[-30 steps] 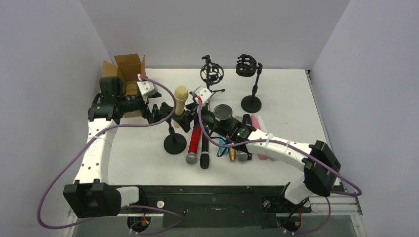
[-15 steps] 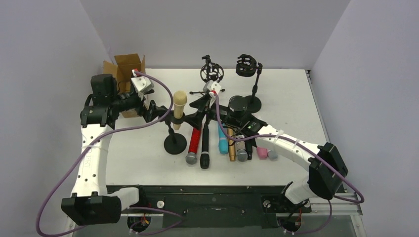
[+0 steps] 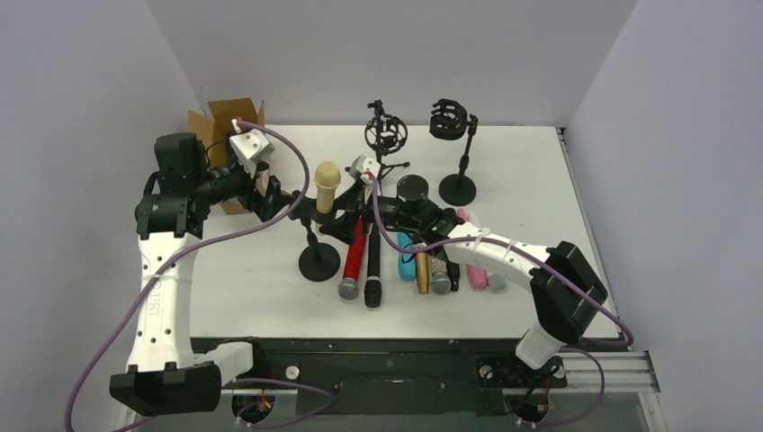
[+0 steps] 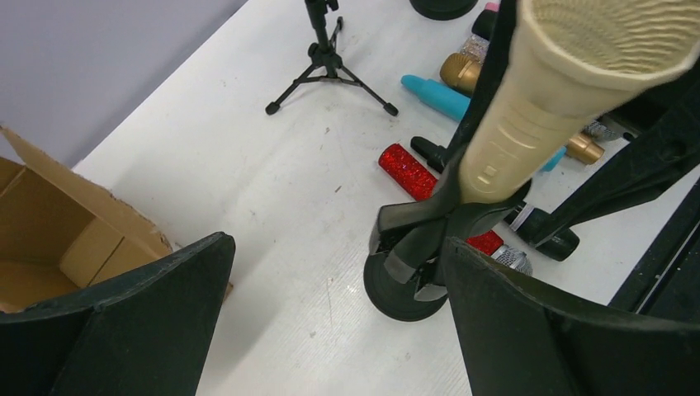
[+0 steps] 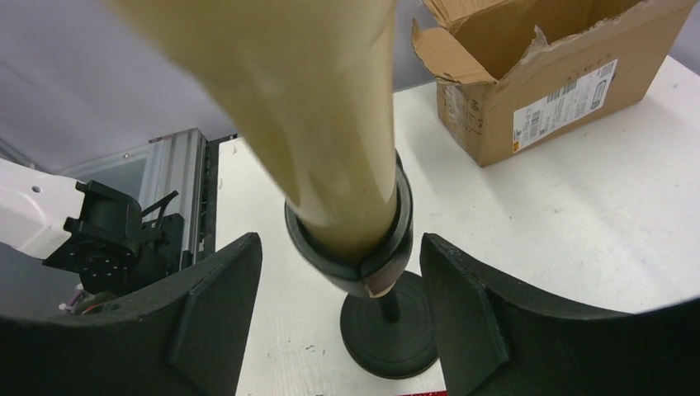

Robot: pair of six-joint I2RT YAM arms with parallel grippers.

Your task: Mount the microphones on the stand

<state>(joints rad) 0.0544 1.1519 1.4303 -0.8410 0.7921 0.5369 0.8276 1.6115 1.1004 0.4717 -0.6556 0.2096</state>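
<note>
While cream mic [image 3: 326, 180] sits in stand [image 3: 318, 263] mid-frame, left end effector [image 4: 334, 272] gapes wide & right end effector [image 5: 340, 272] is partly open. Risk: finger snags clip [image 5: 318, 252], tipping stand.

Soft, even light from above fills the scene. The white table [image 3: 270, 297] is bright without glare, and shadows on it are faint. In the right wrist view the cream microphone [image 5: 314, 124] is close and blurred.
</note>
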